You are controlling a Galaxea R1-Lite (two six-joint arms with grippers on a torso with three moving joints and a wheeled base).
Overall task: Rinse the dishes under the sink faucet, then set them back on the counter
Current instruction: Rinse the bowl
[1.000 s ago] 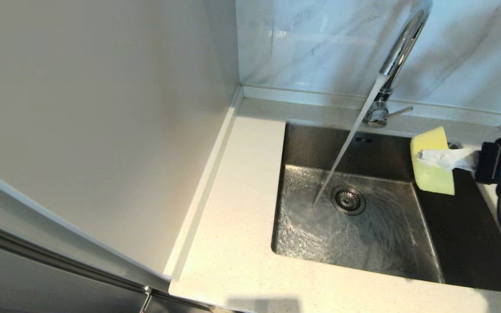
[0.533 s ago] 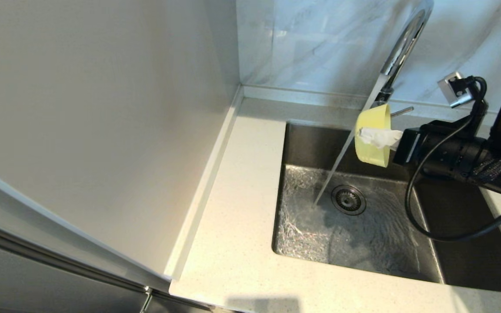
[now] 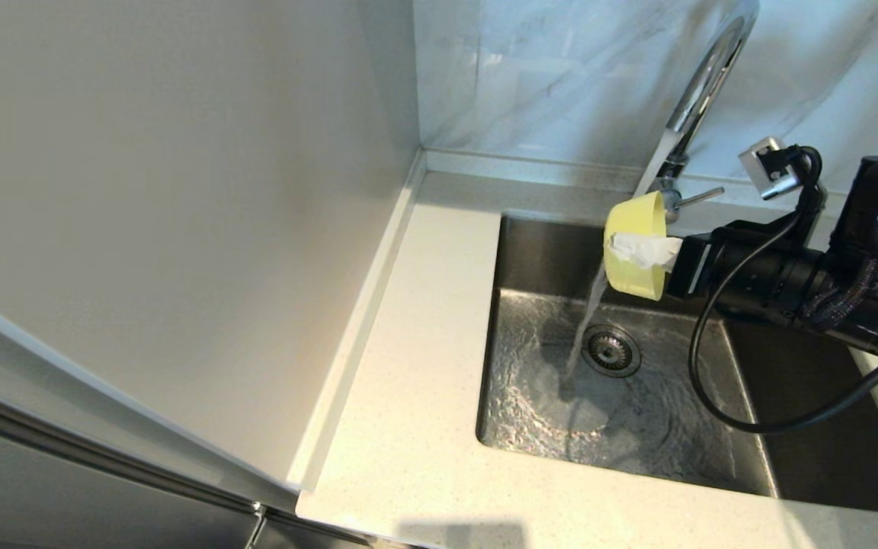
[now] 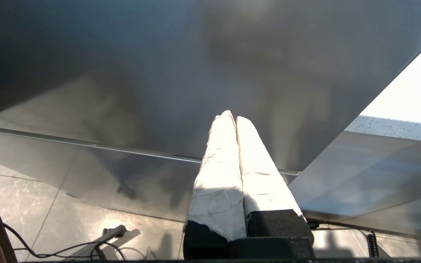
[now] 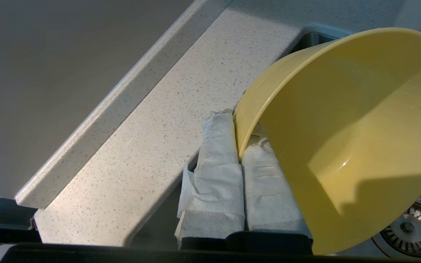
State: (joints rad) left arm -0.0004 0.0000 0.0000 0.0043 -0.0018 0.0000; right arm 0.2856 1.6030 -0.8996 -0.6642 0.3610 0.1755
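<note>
Your right gripper (image 3: pixel 641 250) is clamped on the rim of the yellow bowl (image 3: pixel 632 245), one wrapped finger (image 5: pixel 214 171) outside the wall and one inside. You are holding the bowl tipped on its side over the back of the sink (image 3: pixel 530 252), right at the running stream from the faucet (image 3: pixel 702 84); the water falls past the bowl's edge and lands beside the drain (image 3: pixel 611 350). Droplets sit inside the bowl. Your left gripper (image 4: pixel 234 118) is parked below the counter (image 3: pixel 416 381), fingers pressed together on nothing.
</note>
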